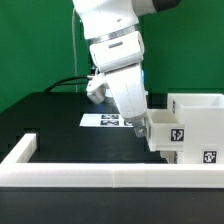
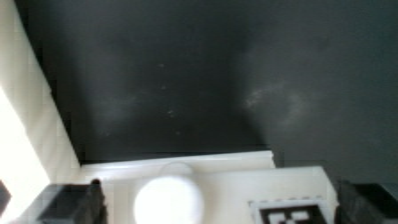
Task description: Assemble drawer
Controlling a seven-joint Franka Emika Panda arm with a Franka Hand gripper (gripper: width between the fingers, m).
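Along the near edge: border wall (image 1: 90, 176) lying across the black table (image 1: 50, 120).
Behind it, gripper (image 1: 141, 128) hanging with jaws wide, holding nothing, just beside the drawer (image 1: 190, 125) at exterior view's right; marker board (image 1: 103, 120) lying farther back.

White arm (image 1: 112, 40) angled down, wrist low, gripper (image 1: 140, 124) apparently wide open, fingers (image 2: 68, 203) blurred.
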